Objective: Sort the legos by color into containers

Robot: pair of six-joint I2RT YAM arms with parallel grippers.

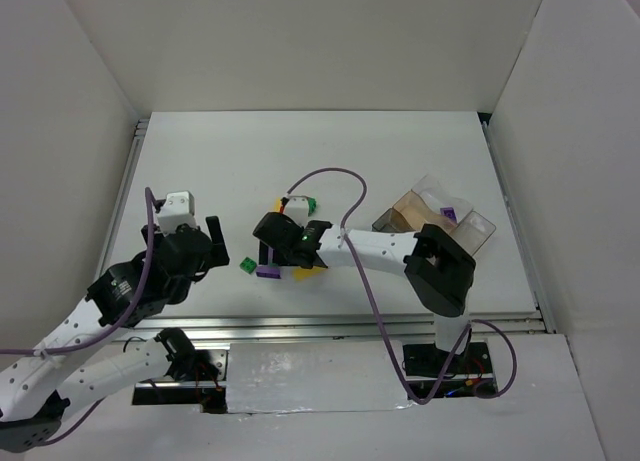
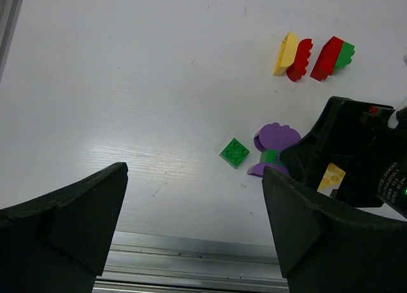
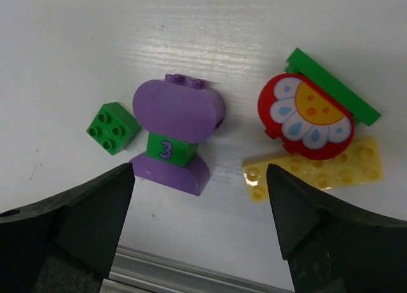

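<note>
Right claw (image 3: 200,178) spread, yellow plate (image 3: 331,177) lying crosswise

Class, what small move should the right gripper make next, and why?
Probably lower the right gripper and close on the purple piece: the open jaws hang over it, and it lies clear of the green brick beside it.

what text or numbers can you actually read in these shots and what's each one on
"3": purple numeral on the green brick stuck to the purple rounded piece, right wrist view.
White print on the right arm's black housing, left wrist view: too blurred to read.
Nothing else legible.
</note>
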